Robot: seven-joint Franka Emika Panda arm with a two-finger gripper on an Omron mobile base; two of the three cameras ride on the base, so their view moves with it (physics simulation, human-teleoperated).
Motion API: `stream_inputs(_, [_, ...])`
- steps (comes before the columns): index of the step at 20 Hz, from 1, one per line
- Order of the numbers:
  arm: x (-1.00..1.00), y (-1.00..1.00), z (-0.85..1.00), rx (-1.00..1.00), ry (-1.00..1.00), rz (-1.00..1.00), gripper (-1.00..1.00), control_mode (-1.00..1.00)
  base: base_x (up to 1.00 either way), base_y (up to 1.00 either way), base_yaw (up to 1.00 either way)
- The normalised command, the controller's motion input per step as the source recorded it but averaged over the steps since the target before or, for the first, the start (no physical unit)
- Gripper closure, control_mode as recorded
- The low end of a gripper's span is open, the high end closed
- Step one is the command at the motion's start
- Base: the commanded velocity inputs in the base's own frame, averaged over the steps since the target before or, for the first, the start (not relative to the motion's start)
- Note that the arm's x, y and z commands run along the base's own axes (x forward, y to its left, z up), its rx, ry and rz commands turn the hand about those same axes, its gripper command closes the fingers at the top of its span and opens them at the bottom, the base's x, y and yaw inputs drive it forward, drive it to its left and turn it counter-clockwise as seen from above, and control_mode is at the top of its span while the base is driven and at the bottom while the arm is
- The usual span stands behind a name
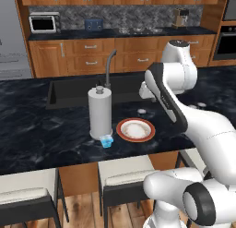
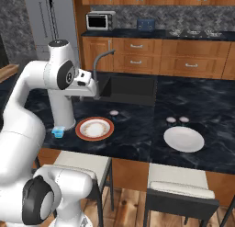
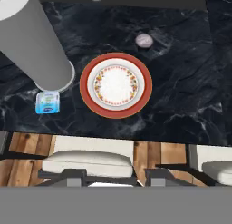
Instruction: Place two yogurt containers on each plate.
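So at this point I had the arm parked high over the black marble counter (image 2: 137, 134), hand cam looking straight down. Gripper (image 2: 92, 89) itself: couldn't tell if it was open or clenched, fingertips weren't readable in any cam, but it wasn't carrying anything afaict.

Key relation: the translucent light-blue yogurt cup (image 3: 47, 102) sat by the counter's front edge, just beside the foot of the tall white paper-towel roll (image 1: 100, 112), on the robot's left of the orange-red-rimmed round plate (image 3: 116, 85). One small whitish-topped cup (image 3: 143, 40) lay behind that plate toward the black sink (image 2: 131, 88), apart from it. Two more whitish-topped cups (image 2: 177, 119) sat just behind the plain white round plate (image 2: 183, 139), well off to the right.

Both plates were empty, so nothing done yet imo. Blue cup was nearest the hand, but the roll crowded one side and the counter edge another, so I'd have come straight down w/ fingers clear of the roll. Cup behind the plate had way more room around it.
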Motion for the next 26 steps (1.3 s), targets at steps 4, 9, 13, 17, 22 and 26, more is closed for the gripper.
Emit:
stream_inputs(4, [-0.07,0.21,-0.16,0.00,-0.19,0.00,-1.00,-1.00,0.00,0.00,0.00])
stream_inputs(9, [-0.12,0.77,-0.48,-0.09,0.00,-0.01,-1.00,-1.00,0.00,0.00,0.00])
stream_inputs(13, [0.01,0.67,-0.61,-0.05,0.06,0.00,-1.00,-1.00,0.00,0.00,0.00])
stream_inputs(17, [0.36,0.62,-0.56,0.00,0.00,0.03,-1.00,-1.00,0.00,0.00,0.00])
stream_inputs(22, [0.21,0.41,-0.09,0.03,0.01,0.00,-1.00,-1.00,0.00,0.00,0.00])
stream_inputs(26, [0.08,0.06,0.00,0.00,0.17,0.00,-1.00,-1.00,0.00,0.00,0.00])
